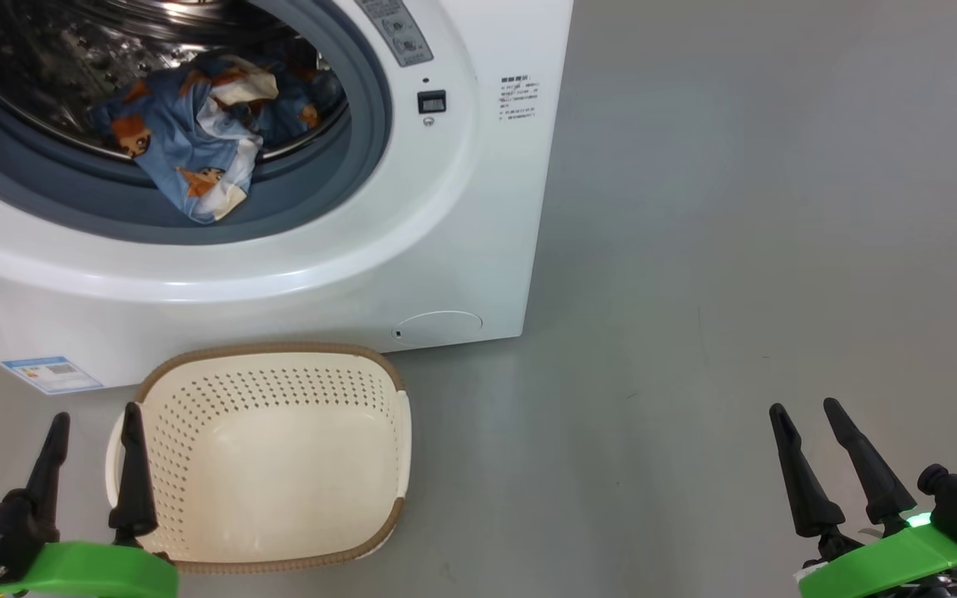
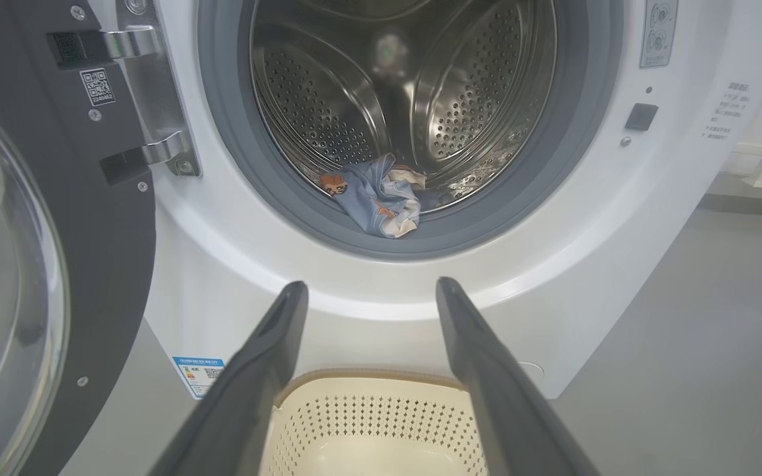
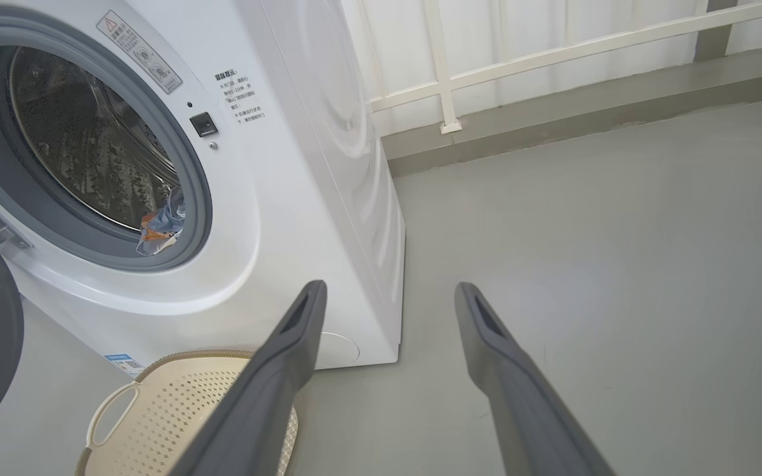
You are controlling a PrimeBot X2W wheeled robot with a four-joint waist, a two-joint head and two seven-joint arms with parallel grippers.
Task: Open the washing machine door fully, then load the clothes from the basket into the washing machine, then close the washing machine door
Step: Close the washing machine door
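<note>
The white washing machine (image 1: 462,208) stands with its black round door (image 2: 57,264) swung wide to the left. The light-blue printed clothes (image 1: 196,133) lie in the steel drum, one corner draped over the grey gasket (image 1: 312,199); I see them too in the left wrist view (image 2: 378,195) and the right wrist view (image 3: 159,225). The cream perforated basket (image 1: 279,465) sits on the floor before the machine with nothing in it. My left gripper (image 1: 92,423) hangs open at the basket's left handle. My right gripper (image 1: 807,411) is open over bare floor, far right.
Grey floor (image 1: 736,249) spreads to the right of the machine. A white railing (image 3: 447,66) and a low kerb run along the back wall. A blue label sticker (image 1: 51,374) and a round flap (image 1: 437,325) mark the machine's lower front.
</note>
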